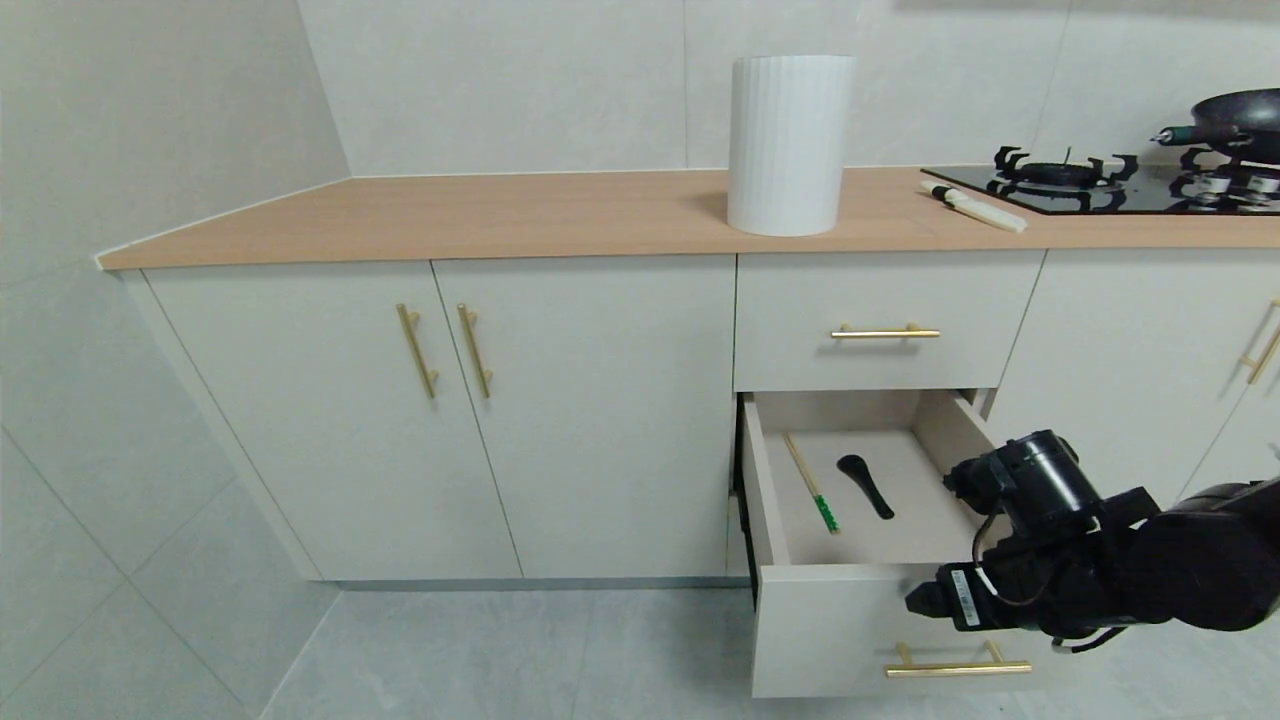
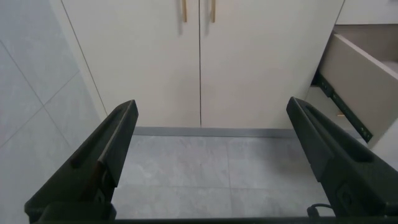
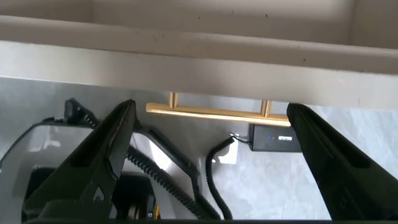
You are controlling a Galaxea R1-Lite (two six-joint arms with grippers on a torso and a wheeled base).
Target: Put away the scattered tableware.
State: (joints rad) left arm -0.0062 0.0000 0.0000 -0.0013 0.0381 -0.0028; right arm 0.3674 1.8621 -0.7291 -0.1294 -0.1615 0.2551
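Spread wide at the brass bar handle [image 3: 186,111] of the pulled-out pale drawer [image 1: 850,620], the right pincer [image 3: 210,107] could be made to shut it too early. Green-tipped chopsticks [image 1: 812,484] and a black spoon [image 1: 866,484] are inside, but a cream-handled utensil [image 1: 975,208] is left on the wooden tabletop [image 1: 500,215]. The left pincer [image 2: 211,106] is held wide, empty.

Matte black right gripper [image 3: 210,109] with broad wedge-shaped fingers [image 3: 99,155]

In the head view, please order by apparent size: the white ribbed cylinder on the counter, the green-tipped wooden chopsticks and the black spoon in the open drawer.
1. white ribbed cylinder, clearly largest.
2. green-tipped wooden chopsticks, long but very thin.
3. black spoon, shorter yet wider; these two are close, so unsure.
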